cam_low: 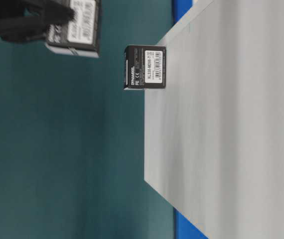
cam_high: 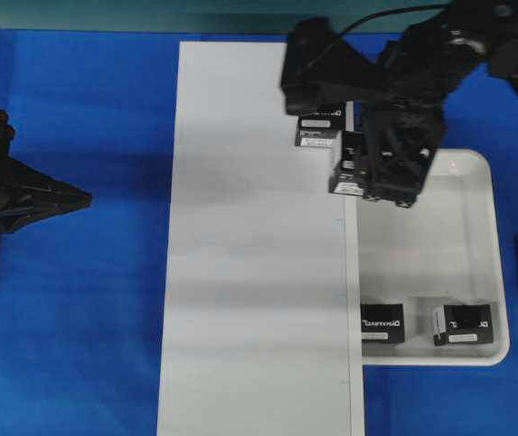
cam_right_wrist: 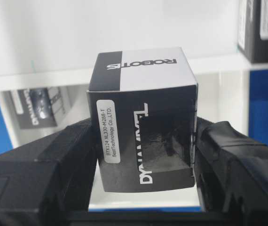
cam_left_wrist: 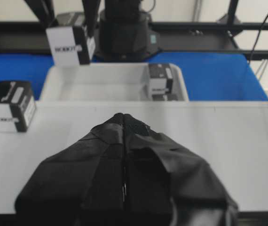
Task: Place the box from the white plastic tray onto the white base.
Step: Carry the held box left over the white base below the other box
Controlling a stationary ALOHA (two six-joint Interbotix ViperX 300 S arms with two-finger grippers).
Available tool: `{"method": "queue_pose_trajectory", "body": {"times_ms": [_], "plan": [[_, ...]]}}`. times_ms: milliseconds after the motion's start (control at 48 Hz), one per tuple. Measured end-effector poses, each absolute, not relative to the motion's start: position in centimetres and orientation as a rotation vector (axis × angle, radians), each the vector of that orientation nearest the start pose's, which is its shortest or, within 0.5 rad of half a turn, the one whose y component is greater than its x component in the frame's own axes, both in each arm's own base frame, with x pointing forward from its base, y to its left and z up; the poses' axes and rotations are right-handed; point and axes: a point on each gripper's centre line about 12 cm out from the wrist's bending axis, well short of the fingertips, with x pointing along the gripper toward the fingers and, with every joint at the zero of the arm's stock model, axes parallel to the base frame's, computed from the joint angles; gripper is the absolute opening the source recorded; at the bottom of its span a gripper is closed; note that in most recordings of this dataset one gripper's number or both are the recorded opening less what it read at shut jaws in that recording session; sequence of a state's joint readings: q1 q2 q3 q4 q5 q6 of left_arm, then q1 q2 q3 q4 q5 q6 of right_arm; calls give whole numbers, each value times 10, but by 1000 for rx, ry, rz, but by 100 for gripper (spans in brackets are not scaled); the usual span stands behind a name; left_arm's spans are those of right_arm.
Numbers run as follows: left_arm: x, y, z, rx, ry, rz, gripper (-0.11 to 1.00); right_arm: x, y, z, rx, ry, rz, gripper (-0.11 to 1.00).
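Your right gripper [cam_right_wrist: 145, 155] carries one box [cam_right_wrist: 143, 125] in the air over the edge where the white plastic tray [cam_high: 482, 195] meets the white base [cam_high: 259, 272].

Look at the right wrist view: the two black fingers [cam_right_wrist: 44, 165] press on opposite sides of the box, so your tool is pinching it, with the "ROBOTIS" face in view of the camera. From overhead, the held box hangs just inside the tray's far corner, beside the base's long edge with the tick marks. A second box [cam_high: 319, 129] already sits on the base, near that same edge and just beyond the held one. Two more boxes [cam_high: 463, 324] rest side by side at the tray's near end. Your left gripper [cam_left_wrist: 124, 141] hovers over the blue cloth beyond the base's opposite side, fingers pressed together, holding nothing.
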State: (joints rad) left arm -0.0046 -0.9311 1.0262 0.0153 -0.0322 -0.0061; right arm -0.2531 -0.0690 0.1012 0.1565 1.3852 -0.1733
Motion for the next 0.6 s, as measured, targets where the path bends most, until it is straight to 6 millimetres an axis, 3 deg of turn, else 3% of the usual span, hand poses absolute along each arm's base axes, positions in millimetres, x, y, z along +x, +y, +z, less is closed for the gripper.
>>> {"method": "queue_pose_trajectory", "body": {"times_ms": [605], "plan": [[211,-1,318,9,60,-7,-7,384,-75,265,128,1448,65,58]]}}
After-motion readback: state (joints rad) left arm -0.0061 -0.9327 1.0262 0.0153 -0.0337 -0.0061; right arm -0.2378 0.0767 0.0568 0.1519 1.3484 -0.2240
